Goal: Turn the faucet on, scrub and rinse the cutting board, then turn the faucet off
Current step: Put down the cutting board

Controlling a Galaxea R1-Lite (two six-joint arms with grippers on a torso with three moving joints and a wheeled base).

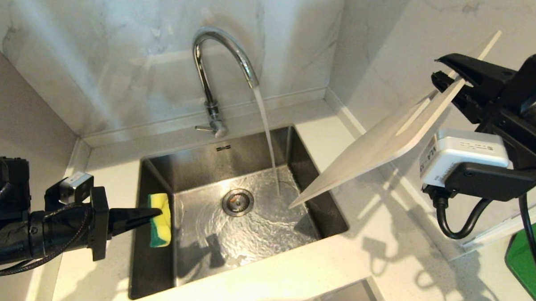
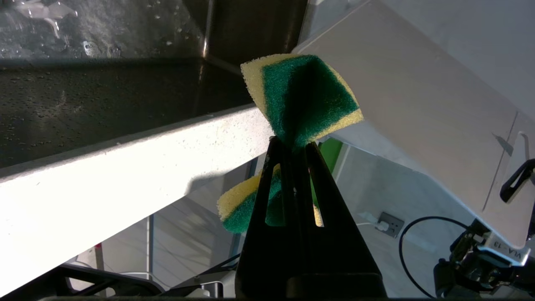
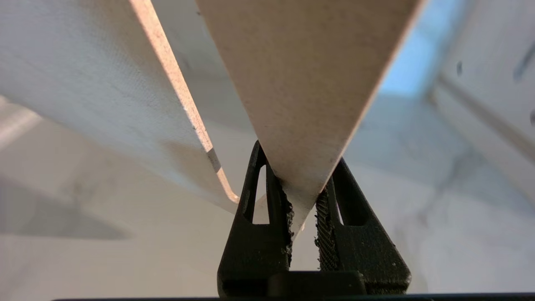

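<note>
Faucet (image 1: 222, 54) running into the sink (image 1: 259, 146), left gripper (image 1: 161, 212) clamped on a green-yellow sponge (image 1: 160, 219) at the sink's left edge, right gripper (image 1: 448, 84) pinching the cutting board (image 1: 379, 146), held tilted above the counter (image 1: 387, 235) at right, its low corner over the sink.

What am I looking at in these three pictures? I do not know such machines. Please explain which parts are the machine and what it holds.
This is a robot with two arms, at a kitchen sink. The wide picture comes from a camera on its head; the other two come from cameras on its wrists. The left gripper is shut on a green-and-yellow sponge at the sink's left edge. The right gripper holds a white cutting board by its handle end, tilted down toward the basin. Water runs from the chrome faucet into the sink, not yet onto the board.
</note>
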